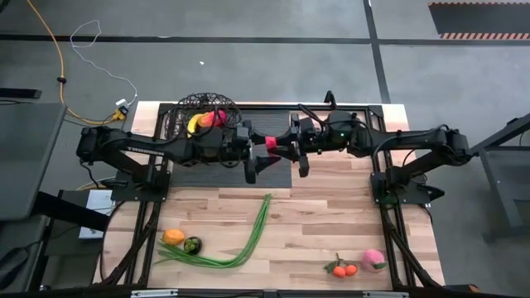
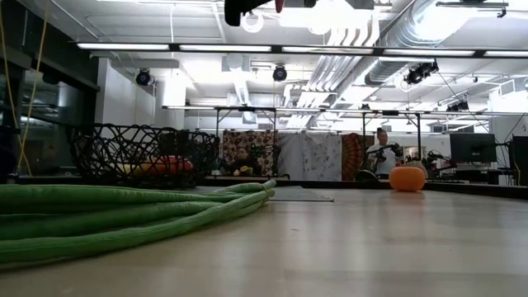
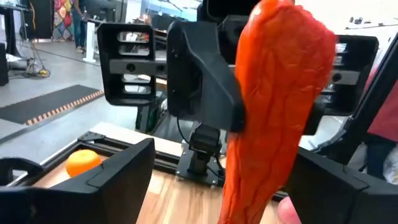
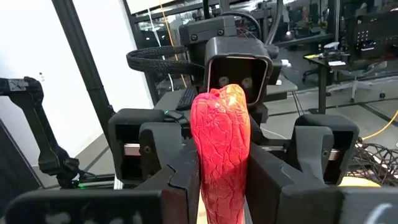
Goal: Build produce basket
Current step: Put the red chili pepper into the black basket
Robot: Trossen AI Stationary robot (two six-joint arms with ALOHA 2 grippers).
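Red pepper (image 4: 221,149) in right gripper (image 4: 224,186) — lower end hidden — left gripper (image 3: 205,180) open

one basket (image 1: 199,120), one red pepper (image 1: 271,143), perhaps three oranges (image 1: 173,237), one pink fruit (image 1: 374,259)

Big open robotics lab or workshop: exposed silver ducts (image 2: 388,41) and strip lights (image 2: 247,47) overhead, grey concrete floor (image 1: 248,16) w/ hazard-striped mat (image 1: 480,35). Wood-plank counter (image 1: 331,223) on a black frame, yellow cable (image 1: 50,50) trailing off. Workstations w/ monitors (image 2: 472,148) at the back, a person (image 2: 381,148) seated there.
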